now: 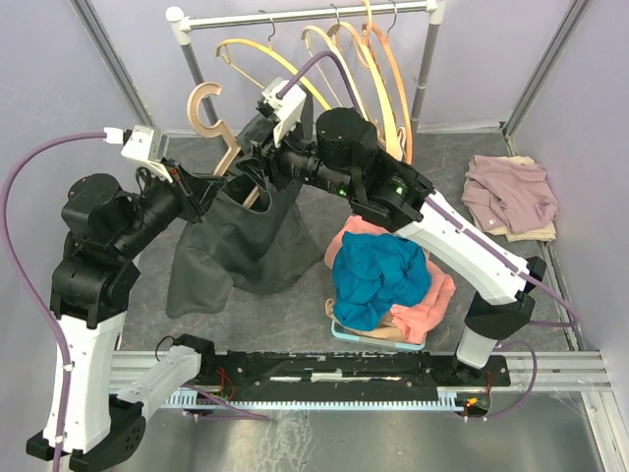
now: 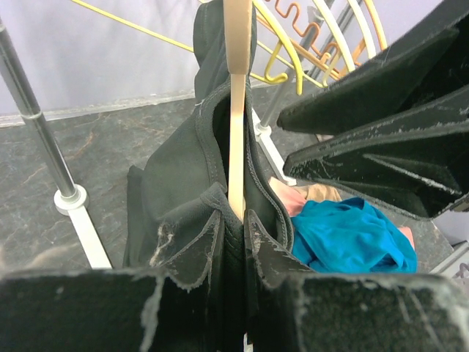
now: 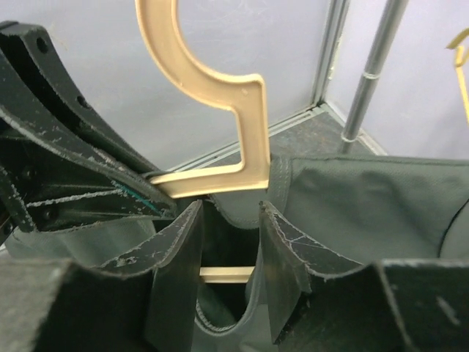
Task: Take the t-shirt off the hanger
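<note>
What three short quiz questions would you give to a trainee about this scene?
1. True or false: the t-shirt is already off the hanger.
2. Which cloth tops the pile? A blue cloth; B white cloth; C green cloth.
3. Fill in: the spare hangers hang on the ____.
Key: 1 false; 2 A; 3 rail.
</note>
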You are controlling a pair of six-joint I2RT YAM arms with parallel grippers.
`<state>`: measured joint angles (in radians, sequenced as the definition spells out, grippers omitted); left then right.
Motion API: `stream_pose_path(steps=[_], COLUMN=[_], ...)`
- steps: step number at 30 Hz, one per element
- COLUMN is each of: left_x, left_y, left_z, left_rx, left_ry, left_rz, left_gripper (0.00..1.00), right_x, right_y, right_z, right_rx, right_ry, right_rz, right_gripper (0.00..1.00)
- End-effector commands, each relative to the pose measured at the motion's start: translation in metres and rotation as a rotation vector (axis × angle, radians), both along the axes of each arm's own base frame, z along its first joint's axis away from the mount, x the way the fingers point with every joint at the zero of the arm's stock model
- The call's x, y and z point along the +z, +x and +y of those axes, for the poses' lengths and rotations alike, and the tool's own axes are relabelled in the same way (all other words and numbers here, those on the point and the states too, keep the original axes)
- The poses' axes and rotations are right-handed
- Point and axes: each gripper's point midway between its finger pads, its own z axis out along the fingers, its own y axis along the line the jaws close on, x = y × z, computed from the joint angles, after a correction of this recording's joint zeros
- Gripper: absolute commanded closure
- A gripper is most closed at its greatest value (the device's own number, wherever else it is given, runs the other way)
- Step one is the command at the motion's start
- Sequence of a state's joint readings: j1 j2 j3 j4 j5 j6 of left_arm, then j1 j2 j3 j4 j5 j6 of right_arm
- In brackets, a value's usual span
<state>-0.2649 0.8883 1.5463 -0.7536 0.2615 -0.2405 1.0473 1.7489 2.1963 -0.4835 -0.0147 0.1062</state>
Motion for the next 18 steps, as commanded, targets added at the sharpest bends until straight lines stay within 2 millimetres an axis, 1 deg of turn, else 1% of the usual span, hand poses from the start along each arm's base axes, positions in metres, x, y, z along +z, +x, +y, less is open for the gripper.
stream_pose_path(steps=[1, 5, 10, 15, 18], left_x=[0.026, 0.024, 0.023, 0.025, 0.026], left_y=[-0.005, -0.008, -0.012, -0.014, -0.014], left_z=[-0.013, -0.015, -0.017, -0.017, -0.017], left_rx=[-0.078, -0.097, -0.116, -0.121, -0.118], left_ry=[-0.059, -0.056, -0.054, -0.052, -0.045], left_rz=[-0.094, -0.095, -0.096, -0.101, -0.102], left_gripper=[0.97, 0.97, 0.97, 0.97, 0.97], right_x=[0.054, 0.062, 0.065, 0.064, 0.059], right_y=[-0.001, 0.006, 0.014, 0.017, 0.018], right_z=[-0.024, -0.025, -0.021, -0.014, -0.010], right_rx=[-0.060, -0.096, -0.123, -0.116, -0.108], right_ry=[0.098, 0.119, 0.117, 0.113, 0.101], right_rz=[-0.114, -0.137, -0.147, -0.147, -0.140], right_gripper=[0.55, 0.54, 0.53, 0.53, 0.53])
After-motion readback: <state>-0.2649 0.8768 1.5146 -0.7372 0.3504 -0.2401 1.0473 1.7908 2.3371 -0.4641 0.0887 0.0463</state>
